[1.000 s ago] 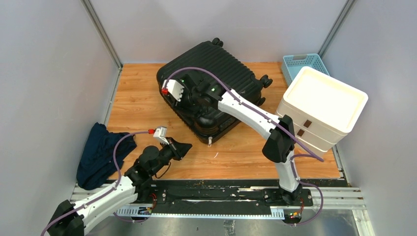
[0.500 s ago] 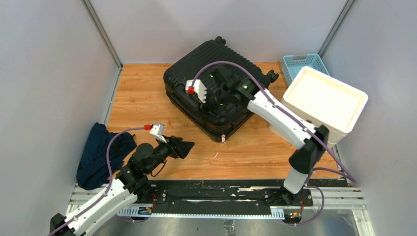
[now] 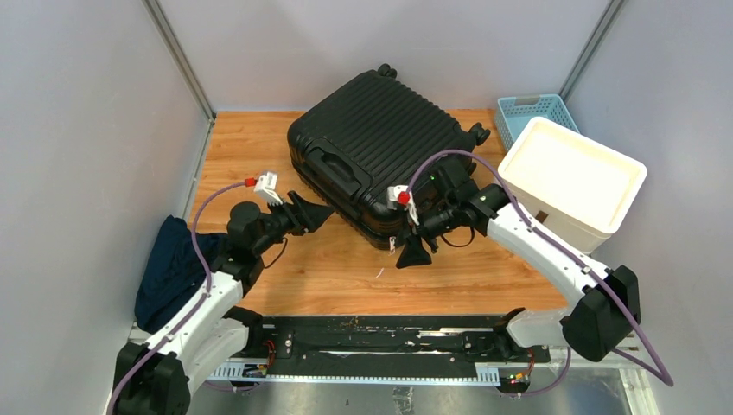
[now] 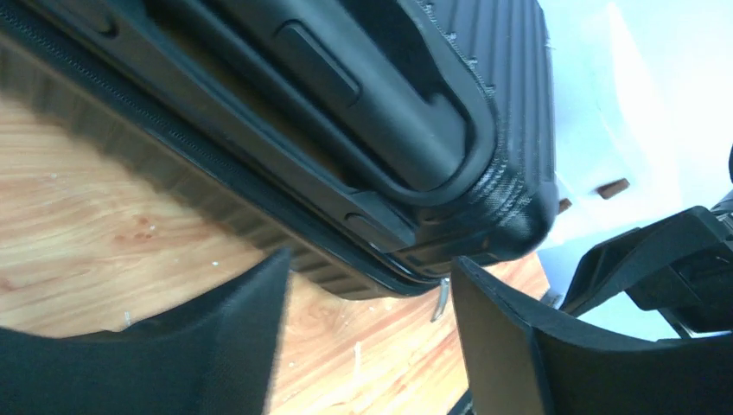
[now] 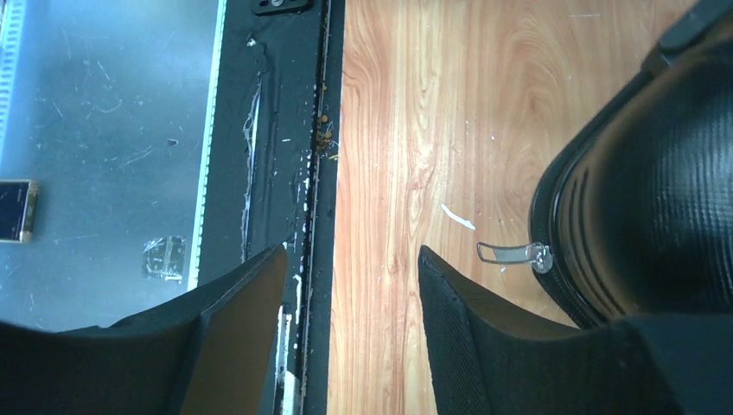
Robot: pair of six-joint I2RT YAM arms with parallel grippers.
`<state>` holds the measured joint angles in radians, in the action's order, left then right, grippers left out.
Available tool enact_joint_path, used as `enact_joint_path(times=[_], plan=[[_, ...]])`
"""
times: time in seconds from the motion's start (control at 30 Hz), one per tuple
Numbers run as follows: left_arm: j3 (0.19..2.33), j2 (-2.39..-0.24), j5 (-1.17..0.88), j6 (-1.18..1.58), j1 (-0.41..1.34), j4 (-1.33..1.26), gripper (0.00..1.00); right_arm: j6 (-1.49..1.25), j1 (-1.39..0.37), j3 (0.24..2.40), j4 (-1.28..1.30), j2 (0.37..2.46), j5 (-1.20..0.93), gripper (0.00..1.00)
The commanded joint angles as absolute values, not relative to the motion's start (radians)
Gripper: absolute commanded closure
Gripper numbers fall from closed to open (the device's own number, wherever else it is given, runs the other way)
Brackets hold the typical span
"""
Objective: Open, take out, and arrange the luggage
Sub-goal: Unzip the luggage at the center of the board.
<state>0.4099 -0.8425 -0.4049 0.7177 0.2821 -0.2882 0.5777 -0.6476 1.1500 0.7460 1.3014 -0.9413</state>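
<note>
Top view: the closed luggage (image 3: 380,138) lies on the table (image 3: 251,164). The left gripper (image 3: 318,214) is spread and empty just beside its handle side, and the right gripper (image 3: 413,253) is at its near corner.
Left wrist: the luggage lies just ahead of the 2 parted fingers.
Right wrist: the jaws are apart and empty, with the luggage corner at the frame's right.

Overhead and both close wrist views share luggage (image 3: 380,138).

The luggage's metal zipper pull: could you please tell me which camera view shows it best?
The right wrist view: the zipper pull is sharp and unobstructed at the luggage corner. The left wrist view shows it small and blurred; the top view, only a tiny speck.
</note>
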Motion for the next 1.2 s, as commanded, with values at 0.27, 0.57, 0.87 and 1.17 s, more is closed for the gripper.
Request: enact_joint_path(times=[0.27, 0.57, 0.87, 1.17], plan=[[0.277, -0.904, -0.141, 1.079, 0.273, -0.602, 0.46, 0.525, -0.589, 0.888, 0.394, 1.285, -1.145, 0.39], [0.306, -1.043, -0.12, 1.126, 0.273, -0.728, 0.46, 0.302, -0.586, 0.791, 0.185, 1.273, -1.015, 0.39], [0.294, -1.172, -0.119, 1.19, 0.273, -0.842, 0.53, 0.192, -0.55, 0.746, 0.156, 1.246, -1.014, 0.39], [0.33, -1.327, -0.151, 1.238, 0.273, -0.98, 0.52, 0.146, -0.528, 0.716, 0.129, 1.231, -0.937, 0.39]])
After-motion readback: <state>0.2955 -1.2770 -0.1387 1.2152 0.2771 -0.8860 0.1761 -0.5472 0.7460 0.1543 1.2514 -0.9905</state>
